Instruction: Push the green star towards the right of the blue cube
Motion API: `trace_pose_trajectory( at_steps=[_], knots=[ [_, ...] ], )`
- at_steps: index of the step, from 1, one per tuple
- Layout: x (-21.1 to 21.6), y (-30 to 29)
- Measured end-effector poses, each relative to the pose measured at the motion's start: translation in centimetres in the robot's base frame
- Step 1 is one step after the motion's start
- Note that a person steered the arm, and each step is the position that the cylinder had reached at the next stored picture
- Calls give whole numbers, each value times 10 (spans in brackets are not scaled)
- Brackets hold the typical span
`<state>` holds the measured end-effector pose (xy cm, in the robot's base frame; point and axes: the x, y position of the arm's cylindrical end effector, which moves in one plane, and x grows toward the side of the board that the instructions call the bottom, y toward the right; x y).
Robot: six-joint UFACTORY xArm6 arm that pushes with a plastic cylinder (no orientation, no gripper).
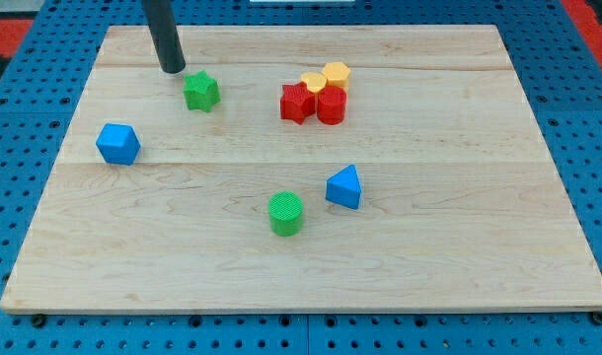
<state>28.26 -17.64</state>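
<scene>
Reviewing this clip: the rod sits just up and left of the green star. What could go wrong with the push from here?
1. My tip sits at the upper left of the green star, so a straight push would likely drive it down-right, away from the blue cube.
2. An off-centre contact may spin the star and let it slip off the tip.
3. Pushed rightward, it could hit the red and yellow cluster.

My wooden board (459, 247) carries a green star (200, 91), blue cube (117, 144), green cylinder (286, 213) and blue triangular block (344, 187). Two red blocks (314, 104) and two yellow blocks (328, 77) cluster touching near the view's top.
</scene>
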Motion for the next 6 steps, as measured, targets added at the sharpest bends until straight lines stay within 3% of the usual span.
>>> trace_pose_trajectory(
  at_steps=[2,4,6],
  knots=[
    [23,56],
    [100,62],
    [102,72]
  ],
)
